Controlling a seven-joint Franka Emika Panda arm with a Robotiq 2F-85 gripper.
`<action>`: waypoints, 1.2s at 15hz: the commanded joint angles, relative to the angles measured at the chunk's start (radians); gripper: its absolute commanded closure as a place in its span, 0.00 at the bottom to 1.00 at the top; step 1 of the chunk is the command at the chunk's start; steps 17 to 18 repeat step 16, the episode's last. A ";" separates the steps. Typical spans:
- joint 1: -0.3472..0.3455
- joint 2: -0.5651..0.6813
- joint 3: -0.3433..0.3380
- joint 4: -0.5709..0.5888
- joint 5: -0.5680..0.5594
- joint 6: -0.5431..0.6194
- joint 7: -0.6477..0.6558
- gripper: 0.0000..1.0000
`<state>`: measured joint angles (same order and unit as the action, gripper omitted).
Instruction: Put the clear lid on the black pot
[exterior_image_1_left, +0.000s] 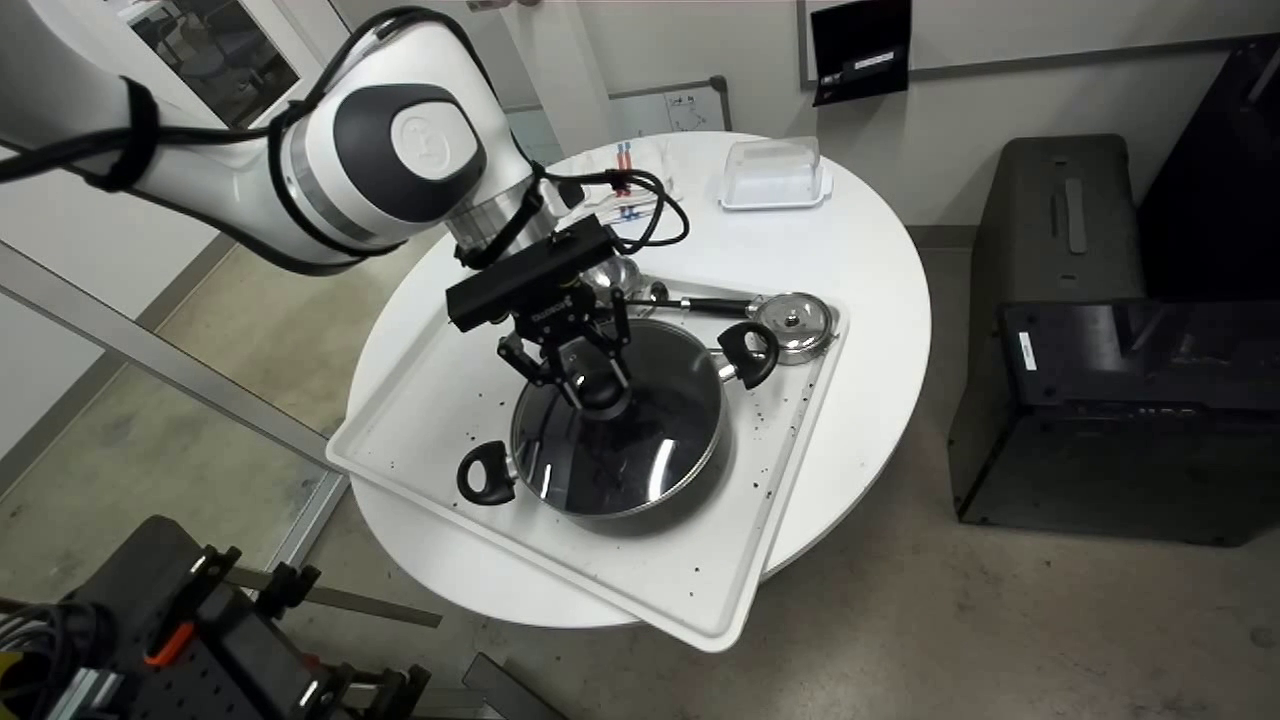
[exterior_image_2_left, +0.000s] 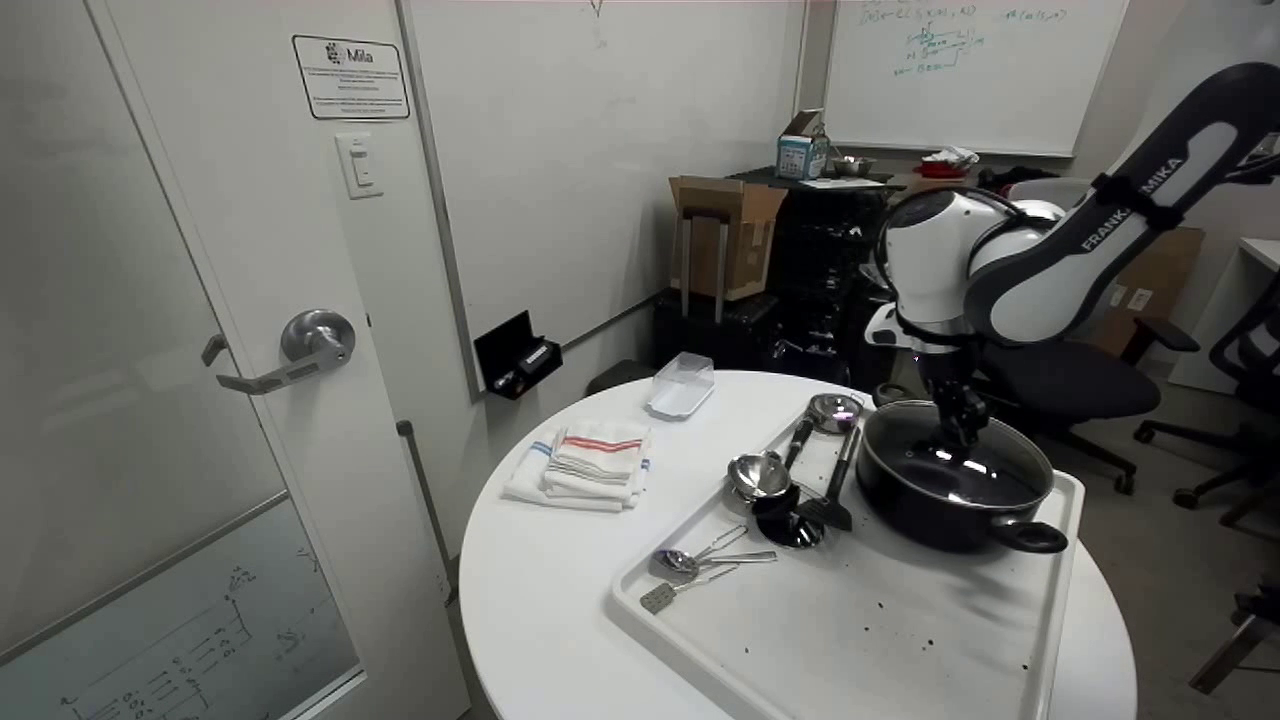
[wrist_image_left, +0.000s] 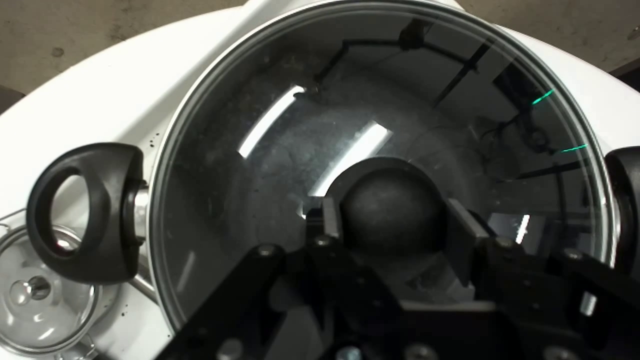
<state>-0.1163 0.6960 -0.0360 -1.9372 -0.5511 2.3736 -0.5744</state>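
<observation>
My claw has its fingers on either side of the black rounded knob; in the wrist view the knob fills the gap, so I read it as clamped. Beneath it, the clear glass lid with a metal rim covers the mouth of the round black pot, and looks level there in both exterior views. I judge the seating step to be in hand, with only the release left. The next move calls for easing my grip evenly, then rising straight up so the knob isn't dragged sideways. Farther out, the pot's black loop handles stick out over the white rectangular tray on the round white worktop; a small steel pan with its own glass lid sits near one handle.
</observation>
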 joint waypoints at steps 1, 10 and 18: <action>0.011 -0.007 0.001 0.001 0.010 -0.013 -0.018 0.74; 0.004 -0.021 0.011 -0.003 0.020 -0.015 -0.026 0.00; 0.007 -0.061 0.018 -0.015 0.028 -0.032 -0.024 0.00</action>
